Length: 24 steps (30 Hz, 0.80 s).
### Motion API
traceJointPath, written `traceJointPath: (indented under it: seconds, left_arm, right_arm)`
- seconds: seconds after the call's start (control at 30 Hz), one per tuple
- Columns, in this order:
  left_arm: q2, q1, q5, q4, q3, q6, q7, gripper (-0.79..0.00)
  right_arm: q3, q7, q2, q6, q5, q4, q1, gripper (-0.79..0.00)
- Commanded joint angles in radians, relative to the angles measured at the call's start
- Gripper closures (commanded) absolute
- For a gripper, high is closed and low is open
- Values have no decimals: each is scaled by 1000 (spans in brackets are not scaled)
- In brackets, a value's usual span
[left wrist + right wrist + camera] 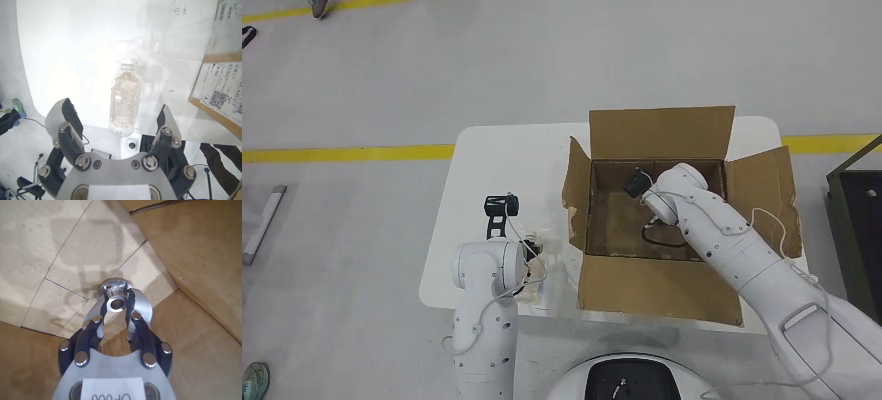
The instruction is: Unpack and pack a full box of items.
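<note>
A clear plastic bottle [124, 102] with a white cap lies on the white table [66, 47], its base at the table's near edge. My left gripper [116, 106] hangs open above it, one finger on each side of the bottle, not touching. In the top view this gripper [535, 258] is left of the open cardboard box [662, 290]. My right gripper [117, 306] is down inside the box, shut on the sleeve of a shiny metal flanged hub [115, 295] just above or on the box floor [47, 247].
The box's labelled side [217, 94] stands close to the bottle. Box flaps [767, 190] are folded outward. A dark green frame [852, 220] stands off the table's right side.
</note>
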Motion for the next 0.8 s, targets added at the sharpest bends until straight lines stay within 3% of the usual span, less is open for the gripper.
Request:
traceJointPath:
  seconds: [0.0,0.5,0.77]
  left_arm:
    - [0,0,0,0,0,0,0,-785]
    - [0,0,0,0,0,0,0,-785]
    - [0,0,0,0,0,0,0,-785]
  right_arm:
    - [1,1,-1,-4,1,-7,-1,0]
    - [35,5,9,-77,11,-157,-68,0]
    - [95,-15,38,-134,-31,-322,-139,0]
